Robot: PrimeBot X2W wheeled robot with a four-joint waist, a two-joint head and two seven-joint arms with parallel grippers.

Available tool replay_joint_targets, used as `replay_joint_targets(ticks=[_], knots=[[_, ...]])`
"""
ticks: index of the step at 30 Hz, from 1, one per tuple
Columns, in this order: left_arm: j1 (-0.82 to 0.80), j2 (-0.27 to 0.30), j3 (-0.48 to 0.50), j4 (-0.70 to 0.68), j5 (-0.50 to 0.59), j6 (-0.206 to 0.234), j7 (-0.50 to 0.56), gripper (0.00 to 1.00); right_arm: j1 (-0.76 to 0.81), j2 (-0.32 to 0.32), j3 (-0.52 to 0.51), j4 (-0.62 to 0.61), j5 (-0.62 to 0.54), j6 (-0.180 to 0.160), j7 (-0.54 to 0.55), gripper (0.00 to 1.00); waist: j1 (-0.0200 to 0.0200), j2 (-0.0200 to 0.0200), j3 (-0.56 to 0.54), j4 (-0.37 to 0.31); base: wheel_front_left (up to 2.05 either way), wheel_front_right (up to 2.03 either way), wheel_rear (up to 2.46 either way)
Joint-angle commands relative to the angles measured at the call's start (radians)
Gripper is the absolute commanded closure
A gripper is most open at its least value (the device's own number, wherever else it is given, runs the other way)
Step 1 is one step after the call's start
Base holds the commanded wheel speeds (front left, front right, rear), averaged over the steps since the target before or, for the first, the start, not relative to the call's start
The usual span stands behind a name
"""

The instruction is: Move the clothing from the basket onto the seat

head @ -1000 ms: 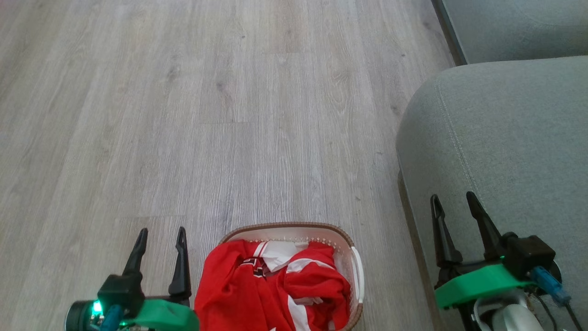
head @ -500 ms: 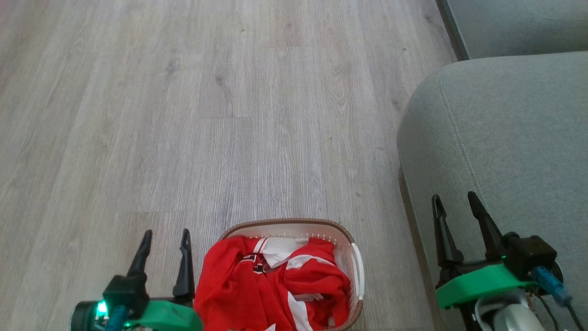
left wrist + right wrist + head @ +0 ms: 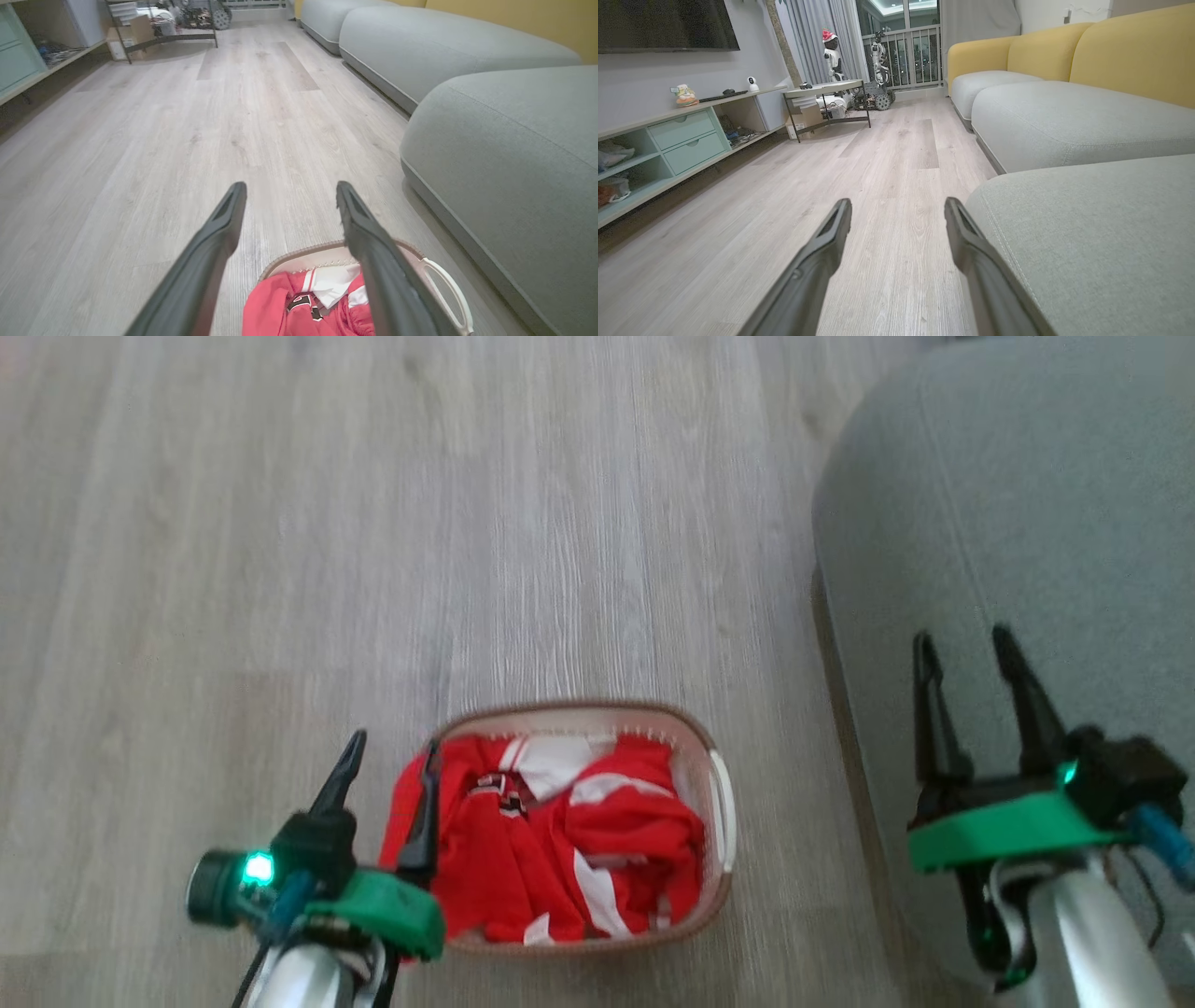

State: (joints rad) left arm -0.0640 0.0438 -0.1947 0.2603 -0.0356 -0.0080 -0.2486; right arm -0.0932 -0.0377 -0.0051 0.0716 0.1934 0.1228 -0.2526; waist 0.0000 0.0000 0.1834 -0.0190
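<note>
Inside the basket [image 3: 569, 709], the clothing [image 3: 560, 840] lies heaped in red and white. At the basket's left edge the left gripper [image 3: 394, 742] hovers, fingers wide, holding nothing; right of the basket, over the seat [image 3: 1027, 504], the right gripper [image 3: 963, 637] gapes equally empty.

Pale wood-look floor [image 3: 280, 523] — basket [image 3: 560, 707] on it, seat [image 3: 1027, 504] alongside.

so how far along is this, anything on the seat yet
Done: nothing; the clothing is piled in the basket, none on the seat. In hand: nothing; left gripper open at the basket's edge, right gripper open over the seat. Left: every garment.
</note>
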Motion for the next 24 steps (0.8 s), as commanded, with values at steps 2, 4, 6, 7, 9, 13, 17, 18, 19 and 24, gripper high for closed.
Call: replay_joint_targets(ticks=[2,4,6,7,9,13,17,18,19,24], knots=[[-0.076,0.01,0.009,0.023,0.018,-0.014,-0.013,0.0,-0.067,-0.013,0.012,-0.044,-0.006,0.008,-0.009,0.0,0.0,0.0,0.121,-0.034,0.0,0.0,0.0],[-0.117,0.012,-0.007,0.067,0.032,-0.022,-0.013,0.0,-0.101,-0.013,0.01,-0.051,-0.007,0.008,-0.009,0.0,0.0,0.0,0.169,-0.049,0.0,0.0,0.0],[-0.156,0.012,-0.025,0.118,0.044,-0.03,-0.013,0.0,-0.136,-0.013,0.01,-0.06,-0.008,0.008,-0.009,0.0,0.0,0.0,0.216,-0.065,0.0,0.0,0.0],[-0.177,0.012,-0.033,0.143,0.048,-0.034,-0.013,0.0,-0.153,-0.013,0.01,-0.066,-0.008,0.008,-0.009,0.0,0.0,0.0,0.241,-0.073,0.0,0.0,0.0],[-0.198,0.012,-0.041,0.171,0.053,-0.037,-0.013,0.0,-0.17,-0.013,0.009,-0.072,-0.006,0.008,-0.009,0.0,0.0,0.0,0.266,-0.08,0.0,0.0,0.0],[-0.288,0.014,-0.086,0.29,0.081,-0.052,-0.013,0.0,-0.23,-0.013,0.001,-0.097,0.005,0.008,-0.009,0.0,0.0,0.0,0.36,-0.109,0.0,0.0,0.0],[-0.381,0.02,-0.139,0.417,0.119,-0.063,-0.013,0.0,-0.279,-0.013,0.003,-0.115,0.025,0.008,-0.009,0.0,0.0,0.0,0.443,-0.14,0.0,0.0,0.0],[-0.403,0.022,-0.154,0.45,0.13,-0.066,-0.013,0.0,-0.29,-0.013,0.006,-0.119,0.031,0.008,-0.009,0.0,0.0,0.0,0.463,-0.149,0.0,0.0,0.0],[-0.424,0.023,-0.168,0.48,0.139,-0.069,-0.013,0.0,-0.298,-0.013,0.008,-0.123,0.036,0.008,-0.009,0.0,0.0,0.0,0.479,-0.156,0.0,0.0,0.0],[-0.512,0.039,-0.227,0.616,0.185,-0.068,-0.013,0.0,-0.33,-0.013,0.032,-0.13,0.066,0.008,-0.009,0.0,0.0,0.0,0.543,-0.203,0.0,0.0,0.0]])
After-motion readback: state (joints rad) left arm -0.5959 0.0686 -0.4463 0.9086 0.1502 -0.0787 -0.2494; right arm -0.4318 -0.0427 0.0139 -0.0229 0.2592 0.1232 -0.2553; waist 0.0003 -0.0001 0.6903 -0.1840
